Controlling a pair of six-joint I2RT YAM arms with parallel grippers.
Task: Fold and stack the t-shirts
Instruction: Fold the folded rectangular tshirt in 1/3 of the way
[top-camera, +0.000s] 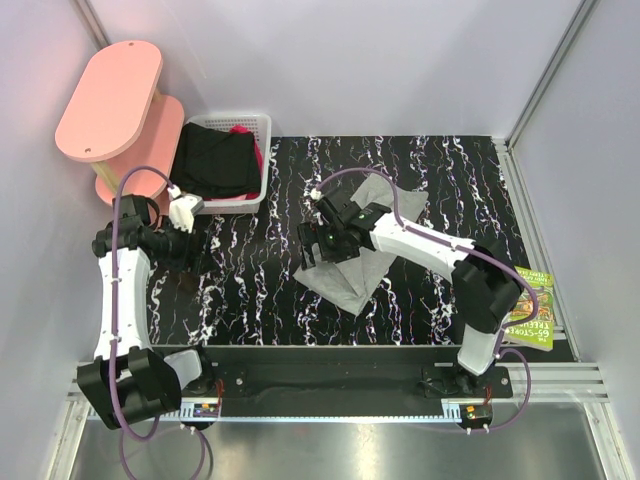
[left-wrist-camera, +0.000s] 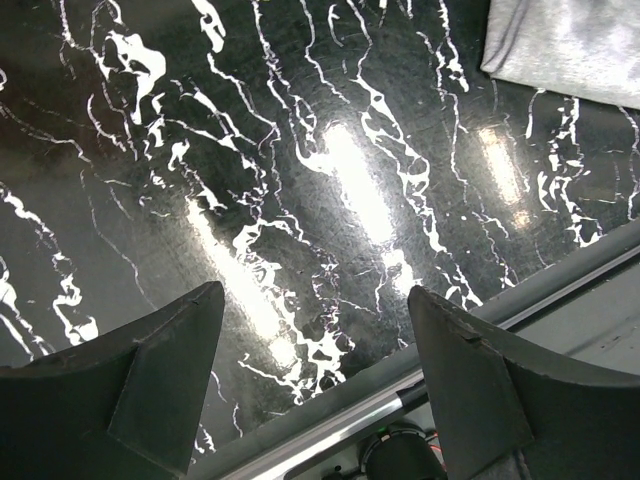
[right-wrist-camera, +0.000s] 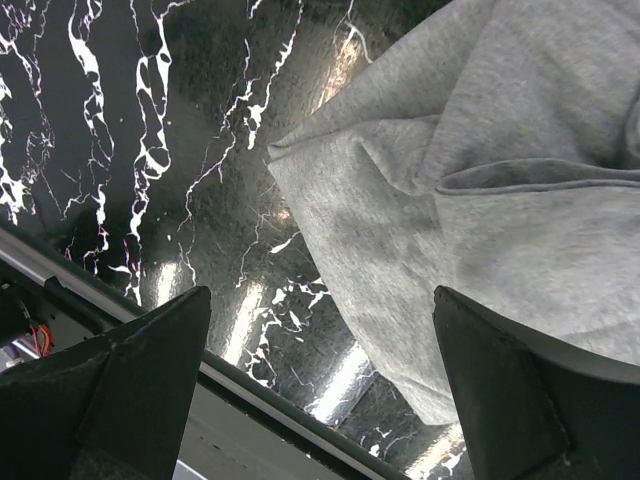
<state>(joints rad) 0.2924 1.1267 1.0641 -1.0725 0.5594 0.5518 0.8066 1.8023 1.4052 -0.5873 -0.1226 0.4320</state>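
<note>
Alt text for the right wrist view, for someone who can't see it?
A light grey t-shirt lies on the black marbled table, filling the upper right. The right gripper is open over the shirt's edge, holding nothing.

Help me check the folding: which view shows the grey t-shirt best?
Right wrist: the grey t-shirt lies close up, its overlapping layers and hem clear. Top external shows its overall shape, but the right arm crosses it. Left wrist catches only one corner.
</note>
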